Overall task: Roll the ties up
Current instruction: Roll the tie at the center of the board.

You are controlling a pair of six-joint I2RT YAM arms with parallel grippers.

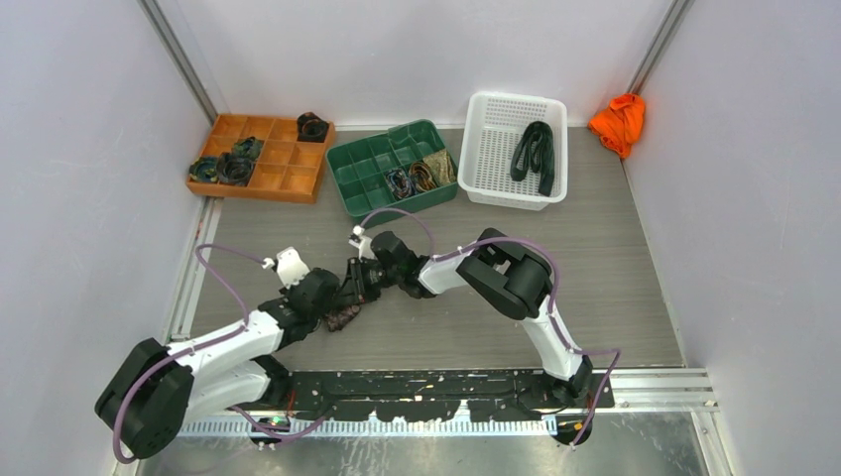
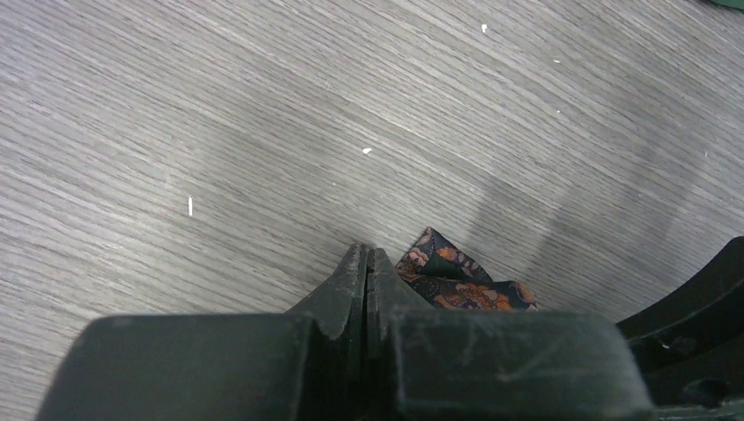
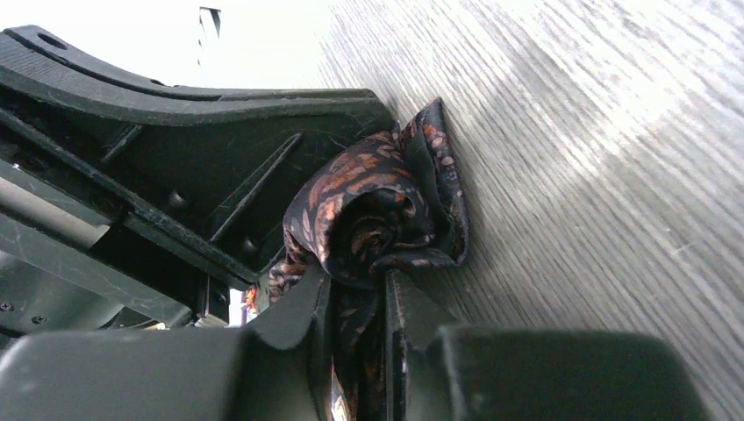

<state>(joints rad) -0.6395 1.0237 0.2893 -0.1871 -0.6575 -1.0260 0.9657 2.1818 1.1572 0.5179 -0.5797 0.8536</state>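
A dark tie with an orange-brown floral pattern (image 3: 377, 210) is wound into a small coil on the grey table. My right gripper (image 3: 358, 285) is shut on it, with fabric pinched between its fingers and the coil bulging just past the tips. In the top view both grippers meet over the tie (image 1: 342, 317) at the front left of the table, the right gripper (image 1: 357, 281) coming in from the right. My left gripper (image 2: 367, 254) is shut with nothing showing between its jaws. A folded part of the tie (image 2: 456, 285) lies just right of its tips.
At the back stand an orange tray (image 1: 288, 164) holding rolled ties, a green tray (image 1: 369, 162) with more rolls, and a white basket (image 1: 496, 124) holding a dark unrolled tie (image 1: 536, 154). An orange cloth (image 1: 620, 121) lies at the back right corner.
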